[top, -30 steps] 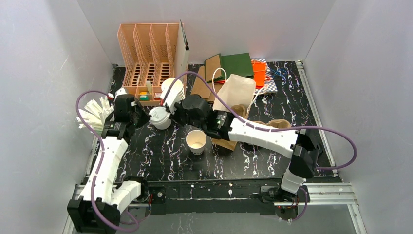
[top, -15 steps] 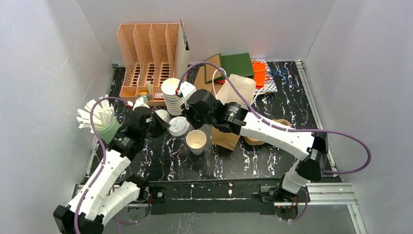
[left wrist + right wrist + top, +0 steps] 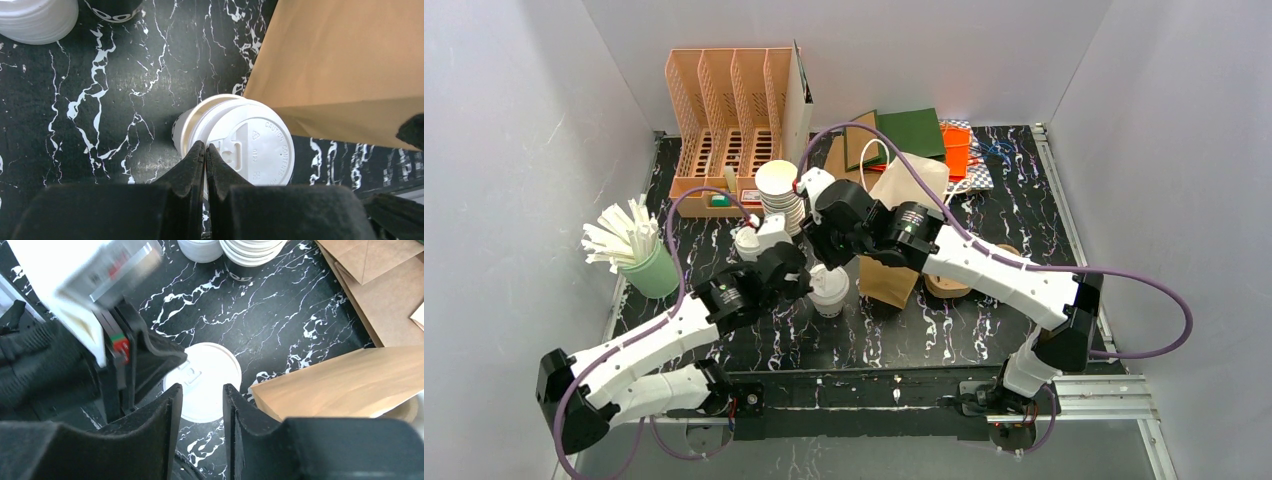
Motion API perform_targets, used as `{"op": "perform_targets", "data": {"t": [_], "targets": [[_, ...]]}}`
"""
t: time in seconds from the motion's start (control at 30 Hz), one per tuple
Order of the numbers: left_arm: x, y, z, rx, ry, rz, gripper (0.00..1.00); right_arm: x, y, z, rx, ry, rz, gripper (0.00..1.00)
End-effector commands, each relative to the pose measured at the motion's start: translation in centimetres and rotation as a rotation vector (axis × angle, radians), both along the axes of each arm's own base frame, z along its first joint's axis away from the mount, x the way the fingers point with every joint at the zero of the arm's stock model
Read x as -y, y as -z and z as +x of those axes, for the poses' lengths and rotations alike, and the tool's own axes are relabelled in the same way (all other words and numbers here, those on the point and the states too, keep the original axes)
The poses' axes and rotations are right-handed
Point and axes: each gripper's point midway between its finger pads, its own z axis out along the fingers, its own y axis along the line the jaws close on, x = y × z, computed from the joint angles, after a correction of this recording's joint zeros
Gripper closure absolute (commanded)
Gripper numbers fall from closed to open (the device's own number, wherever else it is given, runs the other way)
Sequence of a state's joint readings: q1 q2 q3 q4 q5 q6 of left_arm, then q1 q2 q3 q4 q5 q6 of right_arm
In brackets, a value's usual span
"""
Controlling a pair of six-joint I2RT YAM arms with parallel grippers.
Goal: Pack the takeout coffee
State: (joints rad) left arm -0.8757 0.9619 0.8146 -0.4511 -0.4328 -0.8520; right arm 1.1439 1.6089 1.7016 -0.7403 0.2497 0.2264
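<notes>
A small white paper cup (image 3: 829,298) stands near the middle of a black marbled table (image 3: 100,100), just beside a brown paper bag (image 3: 345,65). A round white sip lid (image 3: 252,150) rests on the cup off-centre, shifted towards the bag, so a crescent of the cup's rim shows. The left gripper (image 3: 205,146) pinches the lid's edge, its two black fingers pressed close together on the plastic. The right gripper (image 3: 202,390) hangs above the same cup with its fingers parted, grasping nothing, and the lid shows in the gap between them. A tall stack of lidless cups (image 3: 779,195) stands behind.
</notes>
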Motion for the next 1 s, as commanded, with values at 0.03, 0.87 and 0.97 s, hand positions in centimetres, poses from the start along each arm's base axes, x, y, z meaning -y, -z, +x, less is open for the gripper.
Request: {"op": "perform_targets", "data": {"t": [0.03, 0.87, 0.97], "targets": [[0.0, -2.0, 0.9, 0.124, -0.036, 0.094, 1.00, 1.1, -0.7, -1.6, -0.042, -0.016, 0.033, 0.55], [1.2, -0.2, 1.3, 0.108, -0.009, 0.157, 0.98, 2.8, 7.1, -1.9, -0.135, 0.108, -0.053, 0.51], [1.2, 0.2, 1.1, 0.096, -0.001, 0.163, 0.98, 2.7, 8.1, -1.7, -0.137, 0.114, -0.076, 0.50]]}}
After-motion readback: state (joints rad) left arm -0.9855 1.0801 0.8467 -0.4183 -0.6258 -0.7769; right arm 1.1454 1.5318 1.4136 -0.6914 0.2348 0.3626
